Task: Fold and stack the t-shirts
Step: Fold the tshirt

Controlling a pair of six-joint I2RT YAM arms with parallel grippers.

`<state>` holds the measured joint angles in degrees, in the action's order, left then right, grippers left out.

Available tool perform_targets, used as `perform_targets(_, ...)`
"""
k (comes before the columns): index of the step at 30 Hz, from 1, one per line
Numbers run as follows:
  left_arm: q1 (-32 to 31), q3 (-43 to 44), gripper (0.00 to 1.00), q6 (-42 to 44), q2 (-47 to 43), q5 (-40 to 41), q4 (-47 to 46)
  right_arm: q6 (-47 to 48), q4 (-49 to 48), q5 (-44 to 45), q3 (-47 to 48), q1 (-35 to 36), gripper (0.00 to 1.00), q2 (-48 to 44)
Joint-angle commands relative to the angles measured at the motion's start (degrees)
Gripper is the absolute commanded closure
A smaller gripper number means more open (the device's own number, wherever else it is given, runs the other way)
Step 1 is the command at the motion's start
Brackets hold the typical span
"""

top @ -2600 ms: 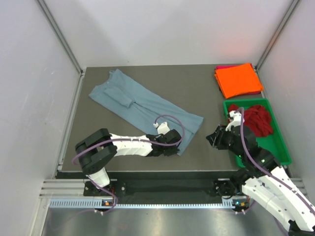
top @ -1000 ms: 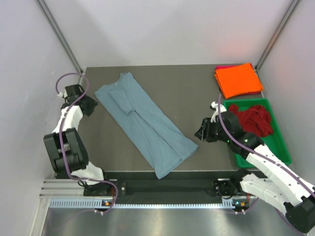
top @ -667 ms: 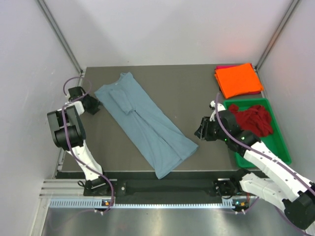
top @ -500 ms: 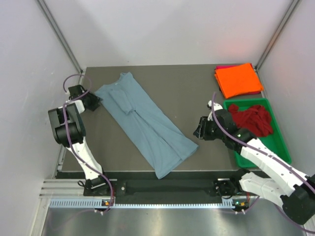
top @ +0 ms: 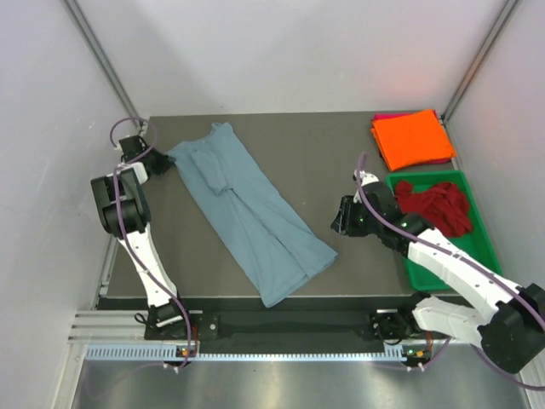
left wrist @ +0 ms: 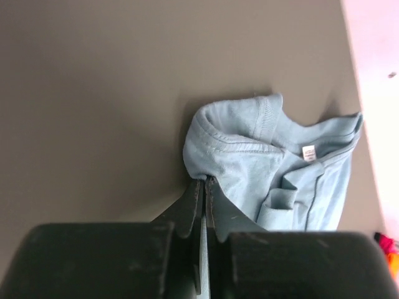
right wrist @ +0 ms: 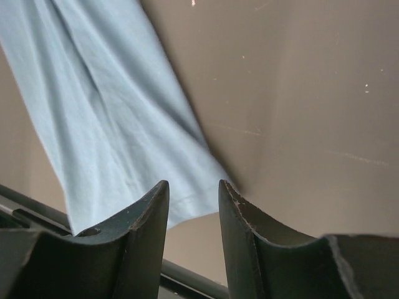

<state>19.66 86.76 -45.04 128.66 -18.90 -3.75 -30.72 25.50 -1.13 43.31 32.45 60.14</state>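
Magenta-pink t-shirt [top: 385, 116] lies mostly hidden under orange t-shirt [top: 413, 139]

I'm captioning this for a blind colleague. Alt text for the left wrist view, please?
The left gripper is shut on the edge of a bunched blue-grey t-shirt lying on a dark grey table. The shirt's collar and a small white label face the camera.

Plain blue-grey shirt [top: 255, 213]; orange shirt [top: 413, 139]; dark red shirt [top: 438, 207]; green tray [top: 475, 243]; grey table [top: 332, 145].
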Motion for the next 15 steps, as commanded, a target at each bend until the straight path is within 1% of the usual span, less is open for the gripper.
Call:
perform_targets(1,-0.06,5.5,1.0,-1.37,5.71,-1.22,-2.4,-0.66,-2.2,2.17,2.75,-0.54,0.62,1.82)
perform_targets(6,-0.5,14.21,1.0,-3.91,12.83,-3.86,-3.2,-1.71,-5.1,2.88,3.09,-0.46,0.62,5.59)
perform_targets(7,-0.76,17.88,1.0,-4.27,13.97,-4.39,-3.11,-1.8,-5.54,2.88,3.27,-0.54,0.62,6.3)
perform_targets(10,-1.99,25.0,1.0,-4.62,18.37,-7.2,-1.97,-1.63,-7.21,3.06,3.89,-0.54,0.62,9.29)
perform_targets(12,-2.61,27.22,0.93,-3.92,19.96,-8.17,-0.74,-1.36,-7.56,3.23,4.15,-0.54,0.62,11.48)
perform_targets(13,-2.61,26.97,0.9,-3.92,19.53,-8.26,-0.47,-0.84,-7.83,2.89,4.24,-0.54,0.62,12.1)
perform_targets(14,-2.44,26.27,0.81,-3.57,18.74,-8.26,0.4,-0.66,-8.0,2.54,4.33,-0.46,0.62,13.41)
perform_targets(15,-2.43,24.0,0.77,-3.13,17.77,-7.22,0.76,-0.4,-7.92,2.27,4.59,-0.54,0.62,14.03)
